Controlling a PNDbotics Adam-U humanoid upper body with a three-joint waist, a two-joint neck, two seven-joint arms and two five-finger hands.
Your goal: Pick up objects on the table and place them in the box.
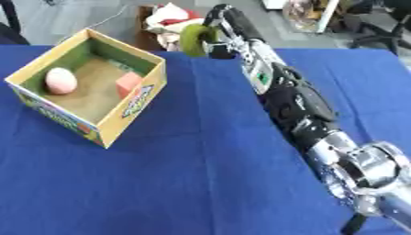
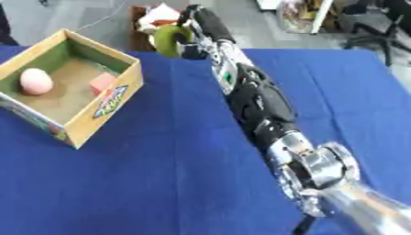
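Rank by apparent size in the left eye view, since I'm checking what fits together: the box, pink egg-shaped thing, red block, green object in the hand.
1. Box, by far.
2. Green object held by the right hand.
3. Pink egg-shaped thing and red block: too alike to rank; the block is partly hidden by the box wall.

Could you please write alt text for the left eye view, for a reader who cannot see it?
The robot's right hand, stretched far across the blue table, holds a green round object near the far edge. To its left, an open cardboard box already contains a pink egg-shaped object and a red block.
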